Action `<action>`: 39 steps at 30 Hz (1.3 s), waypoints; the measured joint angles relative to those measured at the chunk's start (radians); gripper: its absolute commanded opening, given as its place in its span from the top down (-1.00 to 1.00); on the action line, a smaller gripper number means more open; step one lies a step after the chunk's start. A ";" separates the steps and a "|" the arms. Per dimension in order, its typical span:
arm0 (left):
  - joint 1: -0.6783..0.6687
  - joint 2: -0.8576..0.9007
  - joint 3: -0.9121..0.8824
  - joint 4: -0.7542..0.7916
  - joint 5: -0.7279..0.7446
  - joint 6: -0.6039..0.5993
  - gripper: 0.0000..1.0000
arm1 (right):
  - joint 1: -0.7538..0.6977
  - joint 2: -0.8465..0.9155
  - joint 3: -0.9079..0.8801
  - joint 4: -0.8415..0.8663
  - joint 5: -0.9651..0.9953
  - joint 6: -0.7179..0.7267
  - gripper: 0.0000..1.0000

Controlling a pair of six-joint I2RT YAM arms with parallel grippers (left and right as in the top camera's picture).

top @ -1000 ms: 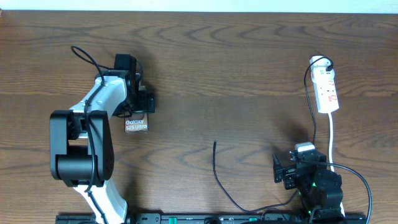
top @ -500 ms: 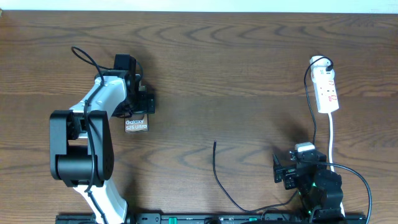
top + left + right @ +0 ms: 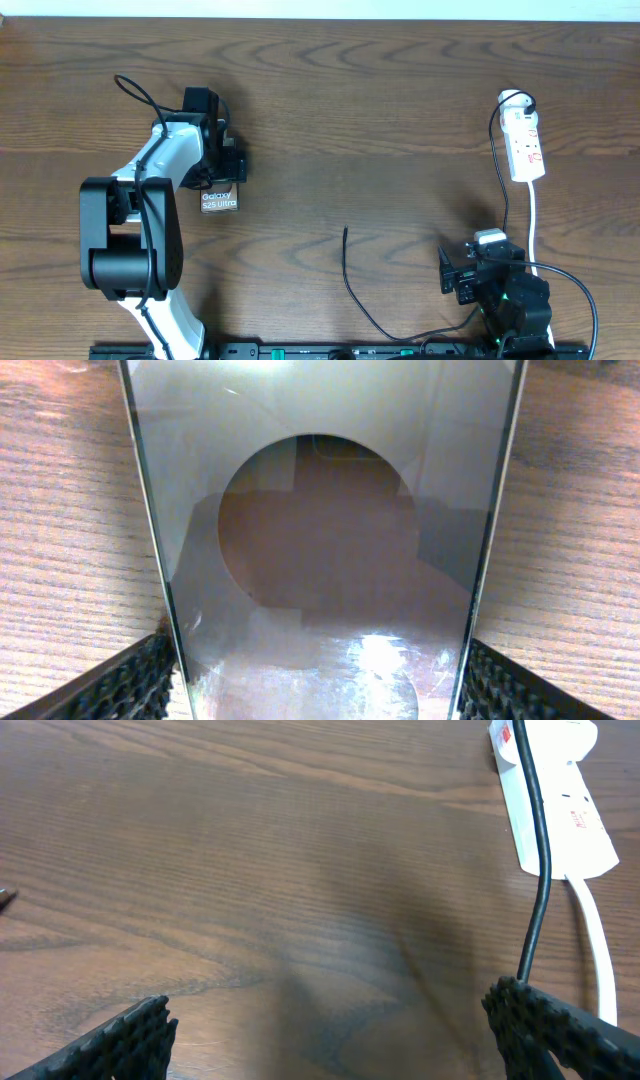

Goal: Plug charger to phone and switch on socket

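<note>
The left end effector has closed somewhat since the frames of the preceding second. The table point(image 3: 400, 120) carries all items. The socket point(image 3: 525, 145) lies at far right. The left end effector point(image 3: 320, 695) grips the phone point(image 3: 220, 201) by its long edges, left of centre. The right end effector point(image 3: 340, 1040) stands open and empty at near right. The charger point(image 3: 352, 285) lies loose near centre, its tip free and well apart from the phone.

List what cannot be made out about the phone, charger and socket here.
- phone port: left wrist view crops both ends; overhead, the left hand covers its far end.
- socket switch position: too small overhead, cropped by the right wrist view's top edge.
- charger tip shape: too small overhead.
- charger's run near the right hand: hidden under that arm, overhead.
</note>
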 measured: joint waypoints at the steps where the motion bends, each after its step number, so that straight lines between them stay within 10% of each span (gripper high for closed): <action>1: 0.000 0.000 0.000 0.000 0.000 0.000 -0.64 | 0.000 0.000 0.000 0.000 0.000 0.000 -0.99; 39: 0.000 0.000 0.000 0.003 0.001 0.000 -0.20 | 0.000 0.000 0.000 0.000 0.000 0.000 -0.99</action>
